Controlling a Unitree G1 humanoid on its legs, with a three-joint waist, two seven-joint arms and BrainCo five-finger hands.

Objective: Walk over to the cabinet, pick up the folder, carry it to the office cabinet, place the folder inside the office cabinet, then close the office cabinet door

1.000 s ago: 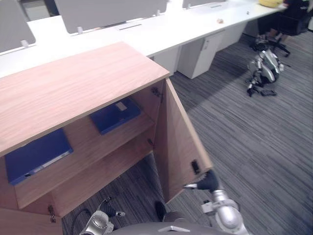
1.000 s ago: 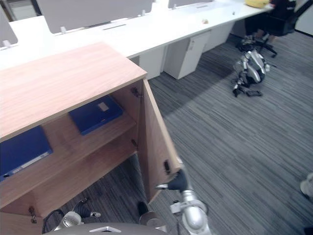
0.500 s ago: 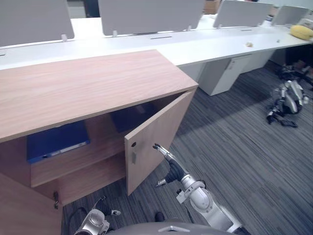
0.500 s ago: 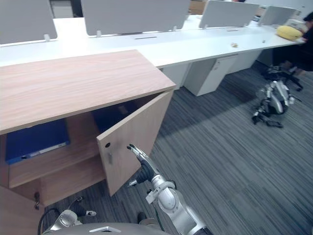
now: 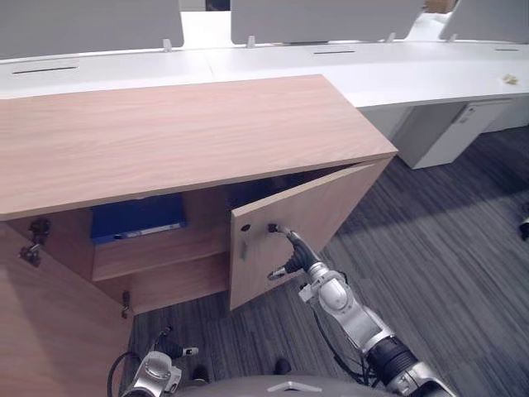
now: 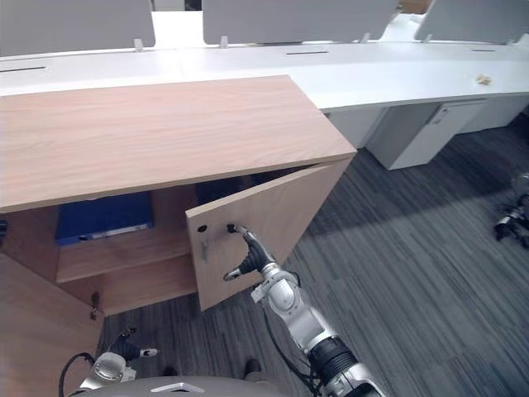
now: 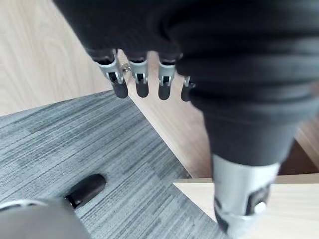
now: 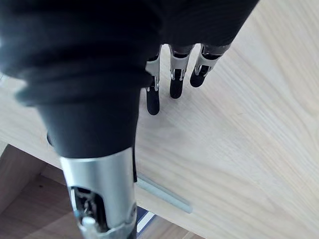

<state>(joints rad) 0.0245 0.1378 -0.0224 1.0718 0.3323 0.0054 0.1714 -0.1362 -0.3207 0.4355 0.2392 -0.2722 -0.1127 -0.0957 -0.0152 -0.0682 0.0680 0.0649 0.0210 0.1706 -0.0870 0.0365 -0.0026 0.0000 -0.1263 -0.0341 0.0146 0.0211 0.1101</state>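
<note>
Right hand [image 5: 296, 256] is flat on the outer face of the office cabinet's [image 5: 182, 132] right door [image 5: 331, 207]. Fingers [image 8: 174, 74] are straight and close together, tips on the wood just beside the small metal handle [image 8: 164, 194], curled round nothing. Door is mostly shut. Blue folder [image 5: 136, 219] is already inside, lying flat on the shelf [image 5: 157, 248], so the placing looks done and closing is the step in hand. Left hand [image 7: 139, 69] hangs low over the carpet [image 5: 430, 273], fingers straight and side by side, empty. Risks as I see them: it's a push with no grip, so the tips could slide across the smooth face as the door swings, or the door could bounce back off the frame. Left door [image 5: 50, 331] stands wide open, so shutting the right one alone leaves the cabinet open. Can't tell whether anything overhangs the shelf edge enough to block the door. Count: two doors, two hands, one handle seen, one clear folder plus a second dark-blue shape [image 5: 252, 193] in the gap above the door, probably another folder.
</note>
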